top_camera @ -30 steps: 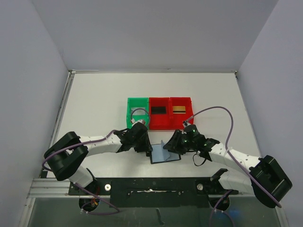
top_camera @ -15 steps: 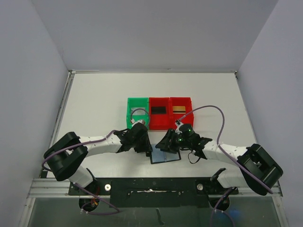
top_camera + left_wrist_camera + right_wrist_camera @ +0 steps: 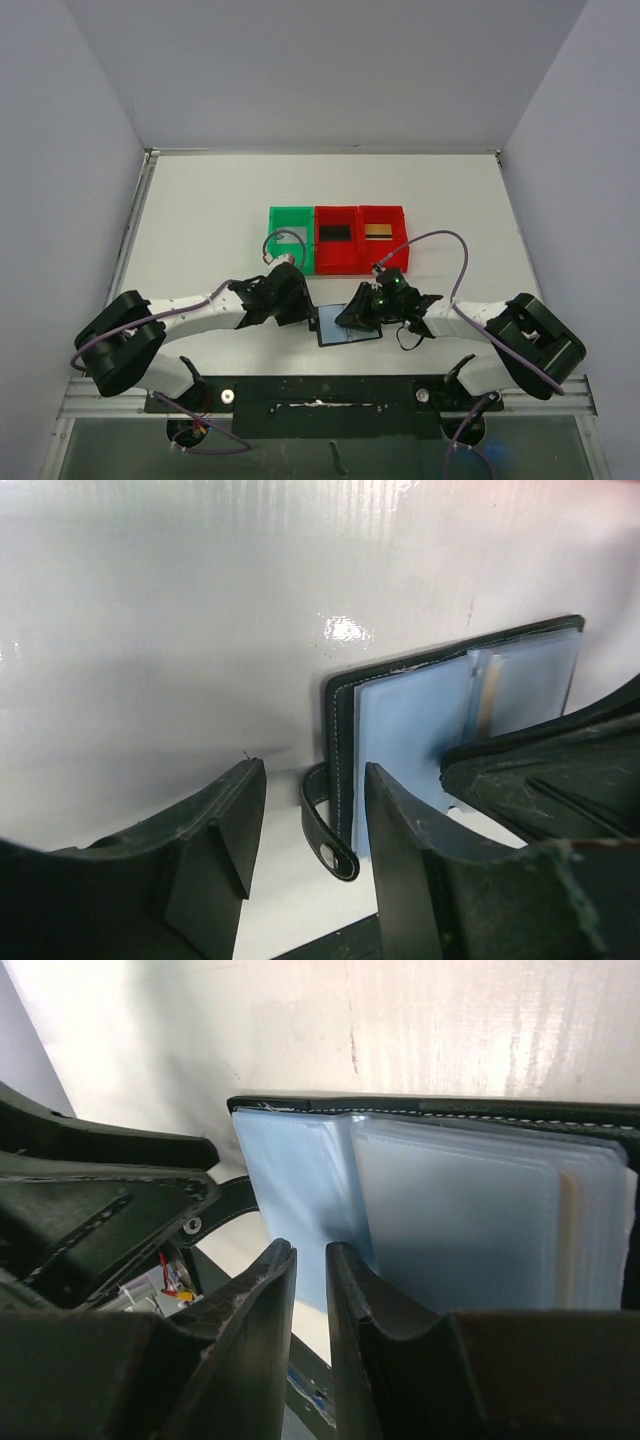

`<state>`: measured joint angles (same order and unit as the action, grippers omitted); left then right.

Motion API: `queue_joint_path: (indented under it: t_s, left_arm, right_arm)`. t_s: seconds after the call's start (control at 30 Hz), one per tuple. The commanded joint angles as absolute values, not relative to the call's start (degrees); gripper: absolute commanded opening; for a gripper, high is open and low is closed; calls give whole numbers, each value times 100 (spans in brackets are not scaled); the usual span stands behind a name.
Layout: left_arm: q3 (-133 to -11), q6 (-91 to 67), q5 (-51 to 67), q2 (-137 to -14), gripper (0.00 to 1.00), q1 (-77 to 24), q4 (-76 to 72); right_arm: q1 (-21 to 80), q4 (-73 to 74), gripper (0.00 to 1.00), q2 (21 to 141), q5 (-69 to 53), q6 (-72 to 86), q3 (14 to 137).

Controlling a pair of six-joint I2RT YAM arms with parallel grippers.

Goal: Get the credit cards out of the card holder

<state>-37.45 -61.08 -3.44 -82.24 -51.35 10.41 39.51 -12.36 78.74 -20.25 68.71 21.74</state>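
Lying open and flat at the lower centre of the top view, the holder (image 3: 350, 331) has its long axis running left to right, and both grippers crowd it. The left gripper (image 3: 303, 308) sits at its left edge with jaws apart and nothing between them; in the left wrist view the strap (image 3: 326, 828) lies just beyond its fingertips. The right gripper (image 3: 357, 315) is on the holder itself and is the nearer one. Its jaws are drawn to a thin slit at the sleeves (image 3: 300, 1190), and whether they pinch a sleeve cannot be told. A pale card (image 3: 568, 1225) shows inside a sleeve toward the right edge of the right wrist view, well to the side of those fingertips. A black card (image 3: 333, 233) and a gold card (image 3: 378, 232) lie in the red bins (image 3: 360, 262) above.
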Motion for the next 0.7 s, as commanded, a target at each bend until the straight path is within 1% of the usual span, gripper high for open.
queue_joint_path:
  t_s: [0.0,0.07,0.13,0.3,0.37,0.47,0.53,0.67]
  left_arm:
    - [-3654,-6214,-549,-7817,45,-5159,761]
    - [-3637,-6178,-504,-7741,47,-5164,617]
    - [-3671,-6111,-450,-7709,48,-5159,520]
    - [-3744,-6019,-402,-7742,49,-5164,514]
    - [-3926,-5991,-403,-7745,50,-5168,585]
    - [-4015,-5937,-392,-7651,55,-5173,686]
    - [-4068,-5907,-328,-7535,58,-5175,751]
    - [-4160,-5897,-16,-7471,58,-5259,693]
  right_arm:
    - [4046,-1139,21,7721,-1900,6689,2325]
    - [4056,-880,22,7460,-1791,6590,2453]
    - [4064,-382,28,7145,-1557,6491,2618]
    - [3951,1235,38,6412,-746,6285,3039]
    - [3917,1776,44,6168,-420,6259,3147]
    - [3903,2387,49,5915,-20,6221,3237]
    - [3894,2602,51,5814,45,6206,3243]
    - [3889,2579,50,5817,-161,6197,3155]
